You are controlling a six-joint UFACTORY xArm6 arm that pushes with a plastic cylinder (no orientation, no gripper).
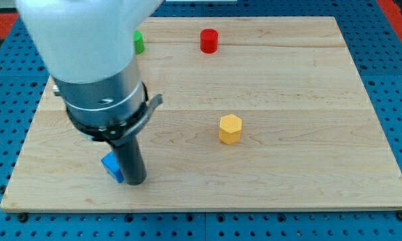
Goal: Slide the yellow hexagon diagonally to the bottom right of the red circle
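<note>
Nearest you is the arm (87,60) itself: a pale housing and a grey collar with a black clamp ring fill the view's upper left, and the straight dark rod drops from them to the bench. There are no jaws on this rig, so nothing opens or closes; the only working part is my tip (135,181), which sits low on the view's left side, touching or just beside the blue block (111,166) on that block's right. The rod stands close to upright.

Below all this lies the wooden bench (308,167), a light plank board on a blue pegboard surround.

Now the blocks. The yellow hexagon (231,128) rests flat near the board's middle, well apart from my tip and off to its upper right. The red circle (209,41) stands near the view's top edge, above the hexagon and slightly to its left. A green block (139,42) peeks out beside the arm housing; its shape is partly hidden.

You should expect the hexagon to be light, rigid and quick to slide on smooth wood, and also to spin if pushed off-centre. Since you cannot grip it, meet one flat side squarely. It already lies below the red circle and a little right, so judge whether a short nudge from its left face, pushing toward the view's right, is enough.
</note>
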